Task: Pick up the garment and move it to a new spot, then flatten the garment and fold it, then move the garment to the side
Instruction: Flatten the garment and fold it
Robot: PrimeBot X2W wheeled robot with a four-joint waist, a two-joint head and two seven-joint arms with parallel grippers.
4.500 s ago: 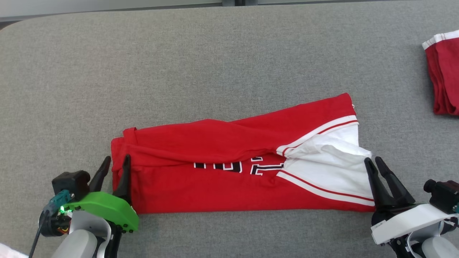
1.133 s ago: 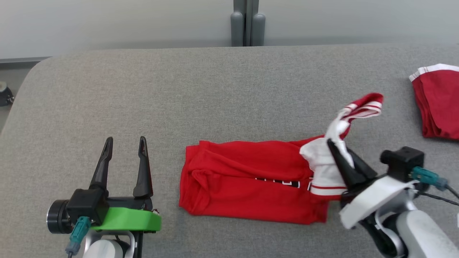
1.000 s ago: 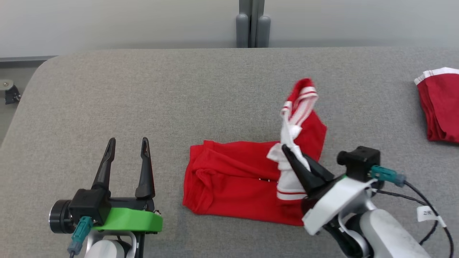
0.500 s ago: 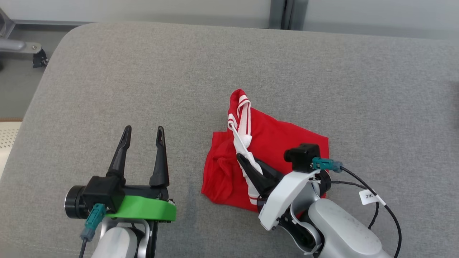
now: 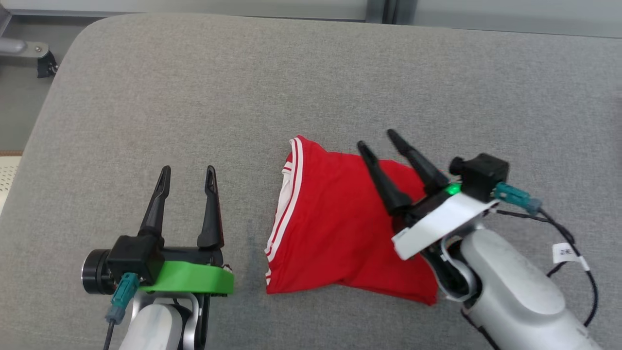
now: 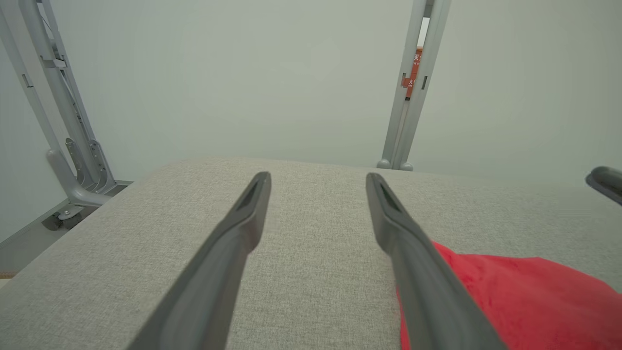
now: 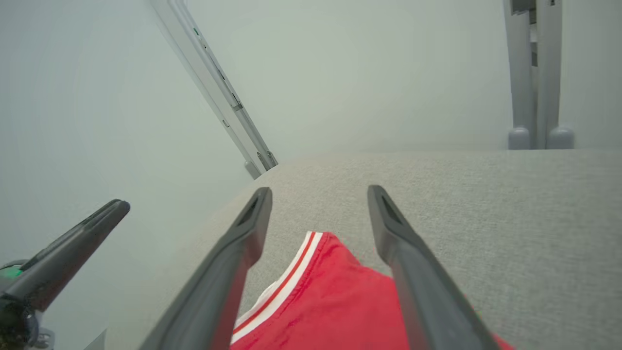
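garment (image 5: 330,228) on table (image 5: 243,87), left gripper (image 5: 188,169) beside, right gripper (image 5: 376,138) over it

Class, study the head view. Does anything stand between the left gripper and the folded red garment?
Nothing visible does. The left gripper, jaws open, sits apart from the garment. A bare strip of grey table lies between it and the white-striped edge of the cloth.

Grey table (image 5: 194,87); folded garment (image 5: 335,223) (red)

Grey fabric-covered table (image 5: 194,73) — pale wall (image 6: 243,73) behind, grey metal post (image 6: 399,131) at far edge, bare floor (image 5: 17,112) at left.
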